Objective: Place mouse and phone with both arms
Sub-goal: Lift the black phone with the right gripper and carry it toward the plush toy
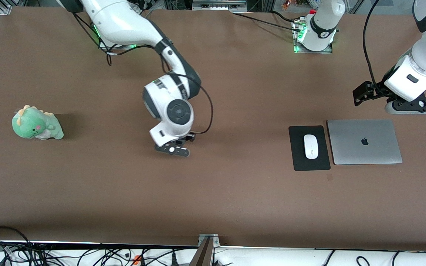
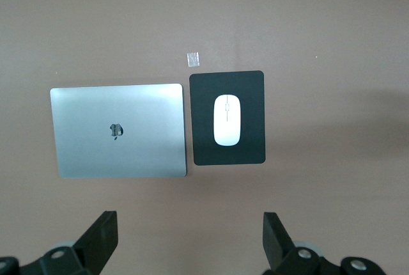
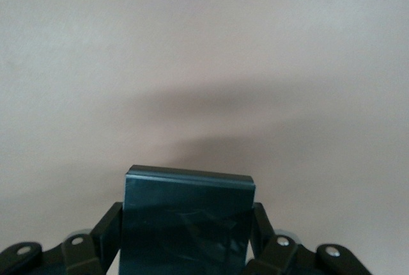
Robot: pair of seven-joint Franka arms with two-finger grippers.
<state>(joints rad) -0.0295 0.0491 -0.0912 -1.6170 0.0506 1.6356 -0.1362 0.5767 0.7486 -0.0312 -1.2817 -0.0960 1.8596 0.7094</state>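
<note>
The right tool (image 1: 173,149) hangs low over the middle of the brown bench (image 1: 235,207), its fingers (image 3: 105,233) clamped on the flat black phone (image 3: 186,224), whose free end juts out above the bare surface. The left tool (image 2: 190,240) is spread wide with nothing between its fingers, hovering near the bench edge at the left arm's end. The white mouse (image 1: 311,146) lies on the black mouse pad (image 1: 296,159), which sits just beside a closed silver laptop (image 1: 364,141); a green plush dinosaur (image 1: 36,123) rests near the edge at the right arm's end.
</note>
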